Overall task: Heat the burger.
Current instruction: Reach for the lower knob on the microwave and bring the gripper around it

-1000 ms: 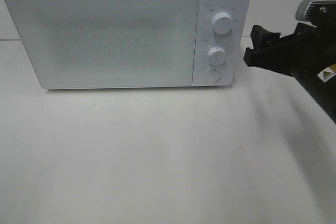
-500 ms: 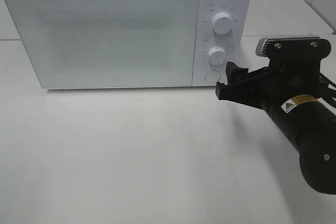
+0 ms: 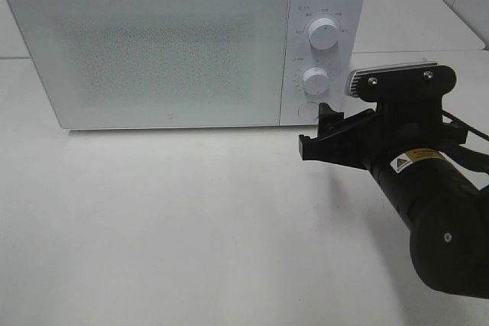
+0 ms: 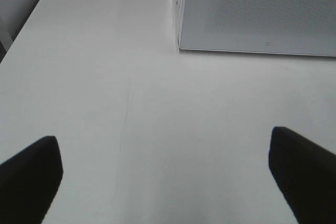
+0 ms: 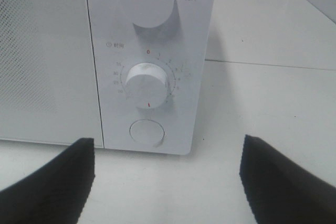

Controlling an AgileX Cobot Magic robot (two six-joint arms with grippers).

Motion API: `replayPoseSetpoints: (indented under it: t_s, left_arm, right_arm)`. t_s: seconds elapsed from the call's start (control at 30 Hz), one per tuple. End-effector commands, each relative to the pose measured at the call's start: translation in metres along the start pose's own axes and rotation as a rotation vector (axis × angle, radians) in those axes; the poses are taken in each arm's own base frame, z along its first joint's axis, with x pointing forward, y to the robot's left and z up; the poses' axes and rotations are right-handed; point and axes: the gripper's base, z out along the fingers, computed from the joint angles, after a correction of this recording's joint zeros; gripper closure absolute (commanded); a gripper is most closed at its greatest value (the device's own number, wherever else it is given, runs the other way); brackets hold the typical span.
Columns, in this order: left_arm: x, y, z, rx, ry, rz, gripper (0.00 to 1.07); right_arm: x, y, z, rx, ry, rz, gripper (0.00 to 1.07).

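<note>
**Right arm closing in on the microwave's controls**

The right pincer [image 3: 315, 131] is swinging down and in from where it was a second ago. Then it was level with the knobs and off to the far side of the microwave [image 3: 153, 43]; now it is sitting low over the surface [image 3: 153, 227], with the control panel straight ahead of it. The microwave itself is not moving.

The right pincer is released, its fingers spread with nothing between them. The round button [image 3: 309, 110] is lying just beyond the fingertips, near but not touching. The lower knob [image 3: 314, 79] is sitting just above that button. In the right wrist view its red mark is pointing opposite the zero on its scale, so a time may already be set, though that is a guess.

The left pincer [image 4: 163, 140] is also released and empty. It is hanging over bare surface, with the microwave's other front corner ahead of it and well apart.

The burger is not showing in any view. The door [image 3: 153, 51] is shut and frosted, so whether the burger is behind it cannot be told.

The move is reading as a line-up on the button, which probably releases the door. If so, the arm is either opening up to load the burger or opening up to fetch it. The next push is calling for one fingertip squarely on the button. The main risk is that the spread fingers are straddling it or nudging the knob instead.
</note>
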Motion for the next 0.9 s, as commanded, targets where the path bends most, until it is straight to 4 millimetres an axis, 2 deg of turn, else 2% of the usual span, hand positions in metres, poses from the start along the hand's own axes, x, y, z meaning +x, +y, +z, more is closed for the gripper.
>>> replayPoseSetpoints:
  t_s: [0.03,0.23,0.27,0.4,0.57,0.9]
  left_arm:
    - [0.002,0.0,-0.002,-0.005,-0.035,-0.003,0.07]
    - [0.002,0.0,-0.002,-0.005,-0.035,-0.003,0.07]
    - [0.002,0.0,-0.002,-0.005,-0.035,-0.003,0.07]
    - [0.002,0.0,-0.002,-0.005,-0.035,-0.003,0.07]
    - [0.002,0.0,-0.002,-0.005,-0.035,-0.003,0.07]
    - [0.002,0.0,-0.002,-0.005,-0.035,-0.003,0.07]
  right_arm:
    - [-0.022,-0.001,0.001,0.07,-0.197,0.004,0.32]
    - [-0.025,0.005,0.009,0.075,-0.209,0.014,0.32]
    - [-0.023,0.006,0.017,0.085,-0.205,0.009,0.32]
    - [-0.019,0.012,0.027,0.088,-0.199,0.005,0.32]
    - [-0.019,0.02,0.049,0.087,-0.212,0.013,0.32]
    - [-0.018,0.02,0.076,0.103,-0.22,0.054,0.32]
